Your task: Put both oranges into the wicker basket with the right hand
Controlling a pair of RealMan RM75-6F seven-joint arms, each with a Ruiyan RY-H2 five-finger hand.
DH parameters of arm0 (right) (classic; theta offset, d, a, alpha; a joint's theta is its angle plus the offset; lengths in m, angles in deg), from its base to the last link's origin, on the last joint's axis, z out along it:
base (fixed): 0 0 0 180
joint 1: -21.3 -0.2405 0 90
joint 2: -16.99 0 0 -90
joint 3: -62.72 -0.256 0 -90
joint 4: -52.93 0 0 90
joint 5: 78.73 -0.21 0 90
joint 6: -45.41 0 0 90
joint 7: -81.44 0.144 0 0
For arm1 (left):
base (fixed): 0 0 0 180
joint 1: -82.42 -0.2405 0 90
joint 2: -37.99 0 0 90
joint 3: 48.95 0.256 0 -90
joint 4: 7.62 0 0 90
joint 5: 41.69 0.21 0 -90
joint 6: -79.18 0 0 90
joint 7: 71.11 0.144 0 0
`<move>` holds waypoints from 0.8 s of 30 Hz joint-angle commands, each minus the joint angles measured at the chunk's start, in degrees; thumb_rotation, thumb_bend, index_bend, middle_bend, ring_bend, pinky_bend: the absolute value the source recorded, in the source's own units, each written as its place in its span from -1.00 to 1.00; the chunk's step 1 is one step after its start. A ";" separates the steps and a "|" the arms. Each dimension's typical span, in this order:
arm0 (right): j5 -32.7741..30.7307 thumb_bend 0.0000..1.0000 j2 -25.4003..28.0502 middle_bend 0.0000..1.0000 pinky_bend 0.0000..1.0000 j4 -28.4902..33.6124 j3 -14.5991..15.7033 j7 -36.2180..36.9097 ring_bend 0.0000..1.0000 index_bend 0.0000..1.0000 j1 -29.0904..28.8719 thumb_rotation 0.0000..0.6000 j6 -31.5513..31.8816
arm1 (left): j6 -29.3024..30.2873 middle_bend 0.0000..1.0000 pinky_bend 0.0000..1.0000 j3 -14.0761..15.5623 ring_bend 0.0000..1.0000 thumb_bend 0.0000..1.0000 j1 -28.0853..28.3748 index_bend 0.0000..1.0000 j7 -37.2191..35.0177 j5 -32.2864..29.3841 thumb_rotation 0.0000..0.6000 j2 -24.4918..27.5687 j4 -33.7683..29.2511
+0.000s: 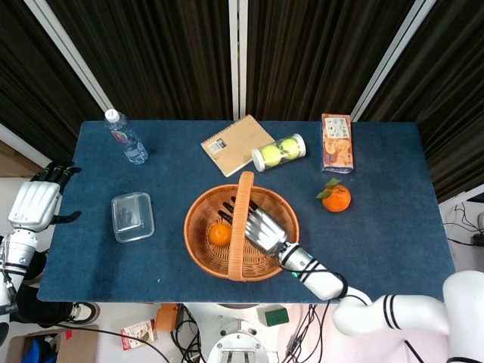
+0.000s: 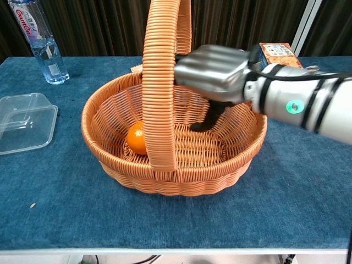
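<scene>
The wicker basket (image 1: 242, 231) stands near the front edge of the blue table (image 1: 393, 242), its tall arched handle (image 2: 160, 82) running front to back across the middle. Over the basket's right half hovers the right hand (image 1: 261, 227), palm down, its fingers (image 1: 240, 206) spread apart and holding nothing; in the chest view the same hand (image 2: 214, 74) sits above the rim, with the thumb hanging down toward the woven floor. One orange (image 1: 220, 234) lies inside the basket, on the floor of its left half, just beside the handle's lower part; the chest view shows it (image 2: 136, 137) partly hidden behind the handle.

To the left of the basket, a clear lidded plastic box (image 1: 133, 216) rests on the table. Off the table's left edge, well apart from the basket, the left hand (image 1: 36, 204) hangs with its dark fingers apart, gripping nothing.

To the right of the basket and slightly behind it, the second orange (image 1: 336, 198), with a green leaf on top, sits on the table. Behind the basket lie a spiral notebook (image 1: 236, 144) and a clear tube of tennis balls (image 1: 279, 152), touching each other. Behind and right of the basket lies an orange-printed carton (image 1: 336, 143). Far behind and to the left stands a water bottle (image 1: 125, 137).
</scene>
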 commanded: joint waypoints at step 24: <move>-6.16 -0.58 20.81 -1.00 -0.90 -12.81 3.05 30.65 -1.00 -1.00 15.27 1.00 3.90 | -0.63 -0.76 -0.43 0.10 -0.85 -0.77 1.12 -0.63 1.38 1.14 1.00 -0.87 -1.53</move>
